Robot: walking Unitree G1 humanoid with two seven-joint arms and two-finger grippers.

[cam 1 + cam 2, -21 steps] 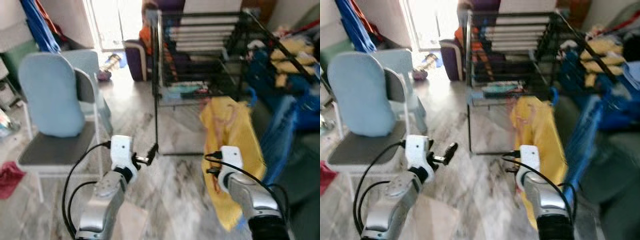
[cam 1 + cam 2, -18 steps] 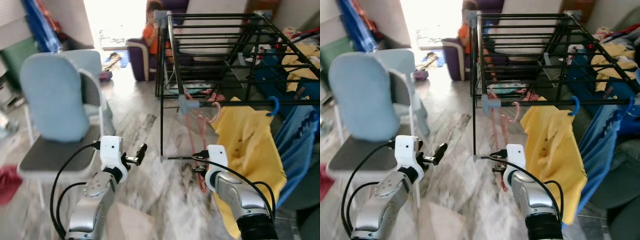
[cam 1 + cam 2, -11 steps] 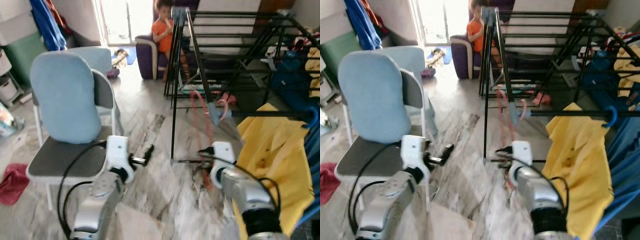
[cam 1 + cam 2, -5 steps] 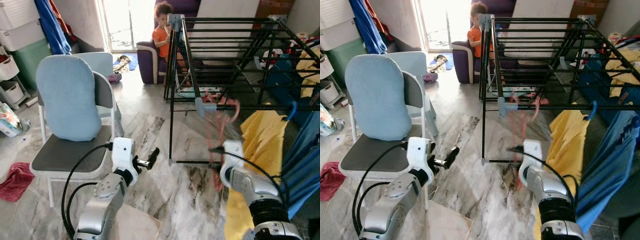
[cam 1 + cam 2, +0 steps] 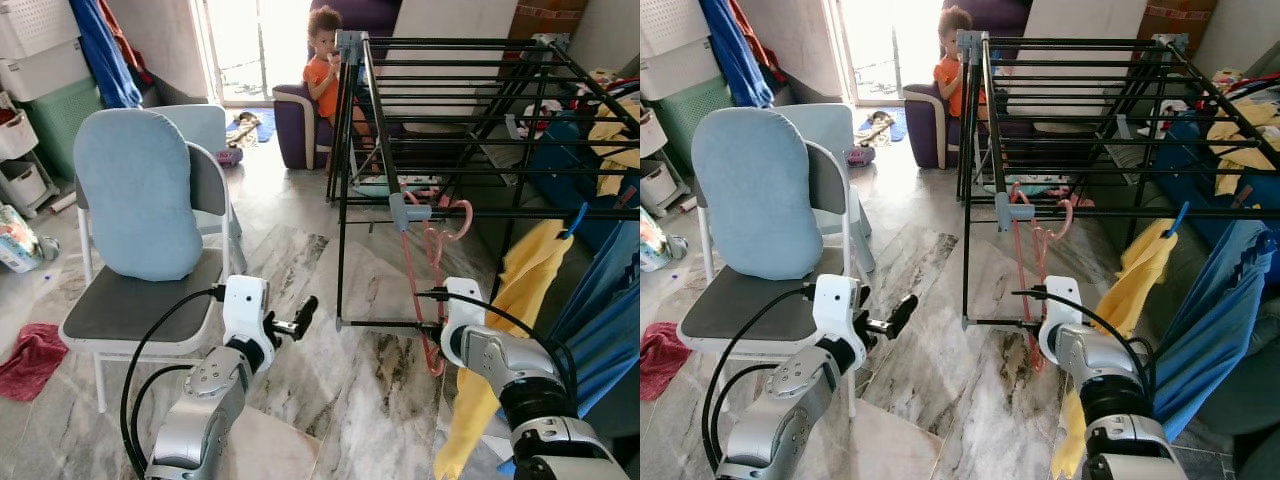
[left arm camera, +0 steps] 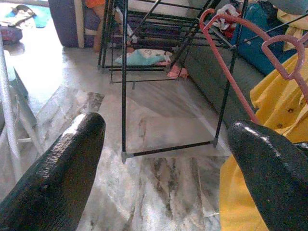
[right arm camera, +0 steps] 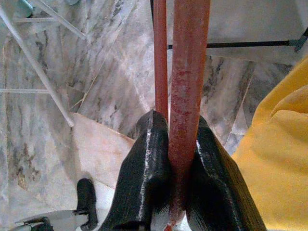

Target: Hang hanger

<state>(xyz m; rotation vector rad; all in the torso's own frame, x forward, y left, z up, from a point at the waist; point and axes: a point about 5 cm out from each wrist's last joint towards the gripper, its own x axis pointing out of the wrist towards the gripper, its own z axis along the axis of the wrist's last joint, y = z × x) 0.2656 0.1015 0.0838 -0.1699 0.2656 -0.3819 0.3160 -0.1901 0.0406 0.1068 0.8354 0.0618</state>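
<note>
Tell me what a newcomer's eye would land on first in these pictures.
The pink hanger, pinched between the fingers of the right gripper, its hook up by the front rail of the black drying rack straight ahead. Right of it hang a yellow garment and a blue garment. On the left stands a chair with a pale blue cushion.

A lived-in room with a marble floor, a drying rack and bright daylight at the far end.

The grey-veined marble floor (image 5: 300,262) runs toward a sunlit doorway (image 5: 240,45). A white-framed chair (image 5: 140,300) with a grey seat and pale blue cushion (image 5: 140,195) stands at the left, a red cloth (image 5: 28,358) on the floor beside it. A black metal drying rack (image 5: 450,110) fills the middle and right; yellow (image 5: 500,320) and blue garments (image 5: 610,300) hang from it. A purple sofa (image 5: 300,120) sits behind, a person beside it. White storage baskets (image 5: 40,40) and a blue cloth (image 5: 100,50) line the left wall.
</note>
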